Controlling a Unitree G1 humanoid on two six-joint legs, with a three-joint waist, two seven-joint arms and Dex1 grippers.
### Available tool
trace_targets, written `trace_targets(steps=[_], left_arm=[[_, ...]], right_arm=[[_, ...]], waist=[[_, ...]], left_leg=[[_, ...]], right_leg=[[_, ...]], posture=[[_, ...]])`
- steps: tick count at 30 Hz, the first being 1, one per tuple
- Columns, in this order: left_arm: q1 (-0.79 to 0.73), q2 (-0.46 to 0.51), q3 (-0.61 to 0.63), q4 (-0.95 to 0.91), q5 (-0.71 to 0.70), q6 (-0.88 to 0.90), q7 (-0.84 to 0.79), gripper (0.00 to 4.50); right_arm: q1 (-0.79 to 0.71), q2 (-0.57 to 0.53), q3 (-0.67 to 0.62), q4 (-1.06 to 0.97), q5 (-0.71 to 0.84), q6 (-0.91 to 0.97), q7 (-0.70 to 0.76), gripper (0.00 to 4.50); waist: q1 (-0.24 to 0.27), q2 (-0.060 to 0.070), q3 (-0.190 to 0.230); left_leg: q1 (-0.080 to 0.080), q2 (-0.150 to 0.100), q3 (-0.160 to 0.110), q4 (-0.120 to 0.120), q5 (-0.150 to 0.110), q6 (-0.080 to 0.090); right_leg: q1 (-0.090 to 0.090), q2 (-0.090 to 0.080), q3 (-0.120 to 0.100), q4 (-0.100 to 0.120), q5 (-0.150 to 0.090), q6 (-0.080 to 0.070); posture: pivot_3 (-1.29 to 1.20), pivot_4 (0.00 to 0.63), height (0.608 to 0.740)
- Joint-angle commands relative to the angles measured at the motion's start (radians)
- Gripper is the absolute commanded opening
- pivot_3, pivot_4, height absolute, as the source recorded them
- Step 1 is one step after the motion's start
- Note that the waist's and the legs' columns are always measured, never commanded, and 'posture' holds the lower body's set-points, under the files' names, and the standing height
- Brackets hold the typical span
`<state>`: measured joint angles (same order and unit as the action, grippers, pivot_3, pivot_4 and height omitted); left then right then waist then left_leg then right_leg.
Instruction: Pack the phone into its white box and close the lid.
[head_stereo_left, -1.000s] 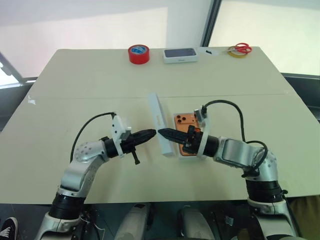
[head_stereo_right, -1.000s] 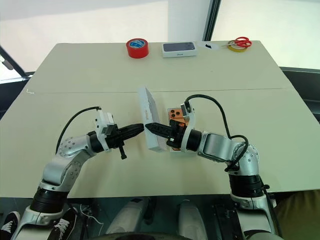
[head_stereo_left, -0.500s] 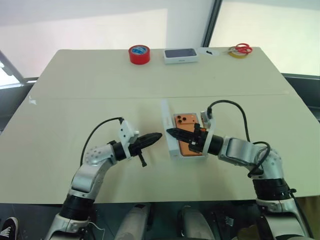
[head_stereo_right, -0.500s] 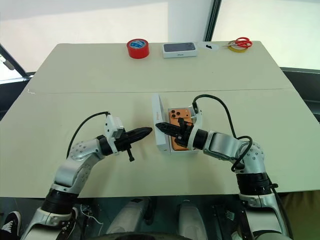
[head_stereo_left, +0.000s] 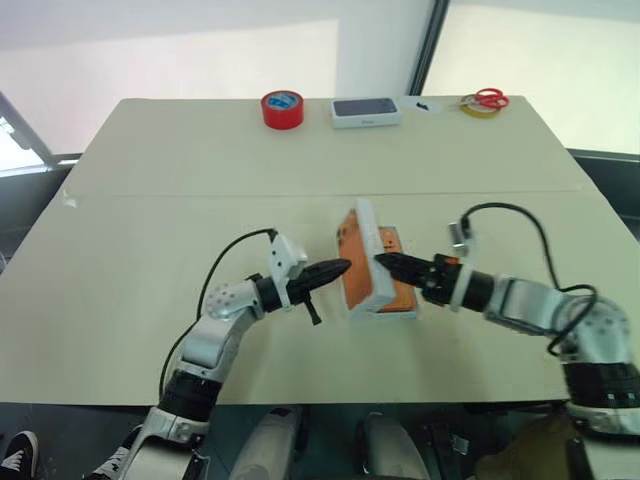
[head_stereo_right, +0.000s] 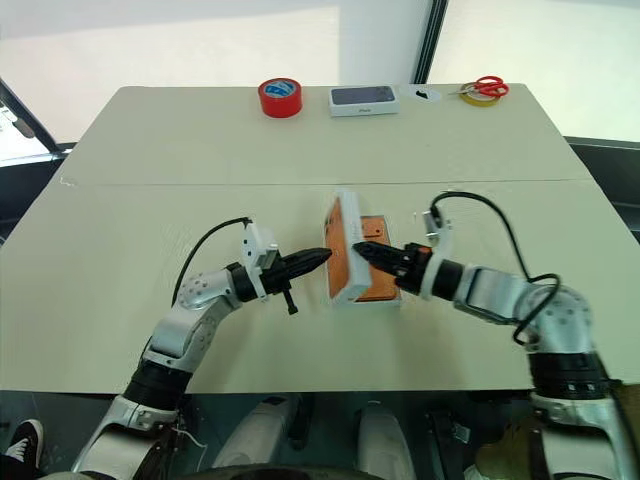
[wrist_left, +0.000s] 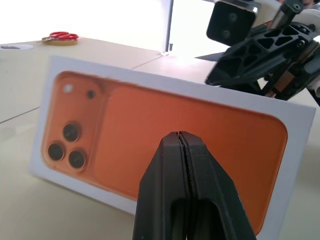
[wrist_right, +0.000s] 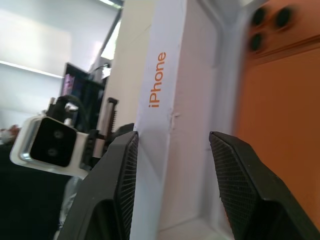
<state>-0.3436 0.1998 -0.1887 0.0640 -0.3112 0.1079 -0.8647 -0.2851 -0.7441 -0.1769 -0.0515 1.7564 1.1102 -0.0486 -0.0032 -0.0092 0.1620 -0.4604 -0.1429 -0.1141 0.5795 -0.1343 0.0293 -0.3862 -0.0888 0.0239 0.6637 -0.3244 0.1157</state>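
Note:
The orange phone (head_stereo_right: 379, 279) lies face down in the white box (head_stereo_left: 391, 313) at mid table, its lenses (wrist_right: 270, 19) showing. The lid (head_stereo_left: 364, 246) stands on its long edge along the box's left side, leaning over the phone. Its top, printed with an orange phone (wrist_left: 165, 135), faces left. My left gripper (head_stereo_left: 340, 267) is shut, its tips at that printed face. My right gripper (head_stereo_left: 384, 261) reaches in from the right over the phone. Its fingers (wrist_right: 120, 190) are open on either side of the lid's "iPhone" wall (wrist_right: 162, 100) without pinching it.
At the table's far edge sit a red tape roll (head_stereo_left: 282, 108), a white box picturing a dark phone (head_stereo_left: 366, 110), and red scissors (head_stereo_left: 487, 97) on a yellow roll. A seam (head_stereo_left: 200, 194) crosses the tabletop behind the box.
The lid has swung from left of the box to leaning over it. My right gripper let go, opened and drew back to the right. My left gripper followed the lid rightwards.

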Motion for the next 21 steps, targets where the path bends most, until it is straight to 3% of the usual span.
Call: trace_targets(steps=[1, 4, 10, 15, 21], left_arm=[[-0.025, -0.017, -0.012, -0.003, 0.003, -0.025, -0.008, 0.0], [-0.01, 0.009, -0.004, -0.009, 0.002, -0.021, -0.029, 0.0], [0.02, 0.106, 0.026, -0.028, -0.005, -0.002, -0.061, 0.0], [-0.01, 0.133, 0.018, 0.02, 0.024, 0.065, -0.035, 0.0], [-0.093, 0.085, -0.067, 0.099, 0.089, 0.17, -0.019, 0.0]], right_arm=[[0.022, -0.073, -0.047, -0.03, -0.112, 0.014, 0.103, 2.35], [0.026, -0.122, -0.015, -0.12, -0.336, -0.06, 0.206, 2.35], [0.044, -0.111, 0.099, -0.182, -0.774, -0.288, 0.321, 2.35], [0.034, -0.139, 0.239, -0.152, -1.162, -0.512, 0.398, 0.04], [-0.001, -0.085, 0.274, -0.088, -1.31, -0.538, 0.457, 0.04]], waist=[[-0.006, 0.0, 0.0], [-0.013, 0.0, 0.0], [-0.008, 0.001, 0.0], [0.01, 0.001, 0.0], [0.015, 0.0, 0.0]], left_leg=[[0.0, 0.0, 0.0, 0.0, 0.0, 0.0], [0.0, 0.0, 0.0, 0.0, 0.0, 0.0], [0.0, 0.001, 0.0, 0.0, 0.0, 0.0], [-0.001, 0.0, 0.0, 0.001, 0.0, 0.0], [-0.001, 0.0, 0.0, 0.002, 0.0, 0.0]], right_leg=[[0.0, 0.0, 0.0, 0.0, 0.0, 0.0], [0.0, 0.0, 0.0, 0.0, 0.0, 0.001], [-0.002, 0.001, 0.0, 0.0, 0.0, 0.001], [-0.001, 0.0, 0.0, 0.0, 0.0, 0.001], [-0.001, 0.0, 0.0, 0.001, 0.0, 0.001]], posture=[[0.0, 0.15, 0.736], [0.0, 0.15, 0.736], [0.0, 0.15, 0.736], [0.0, 0.15, 0.736], [0.0, 0.15, 0.736]])
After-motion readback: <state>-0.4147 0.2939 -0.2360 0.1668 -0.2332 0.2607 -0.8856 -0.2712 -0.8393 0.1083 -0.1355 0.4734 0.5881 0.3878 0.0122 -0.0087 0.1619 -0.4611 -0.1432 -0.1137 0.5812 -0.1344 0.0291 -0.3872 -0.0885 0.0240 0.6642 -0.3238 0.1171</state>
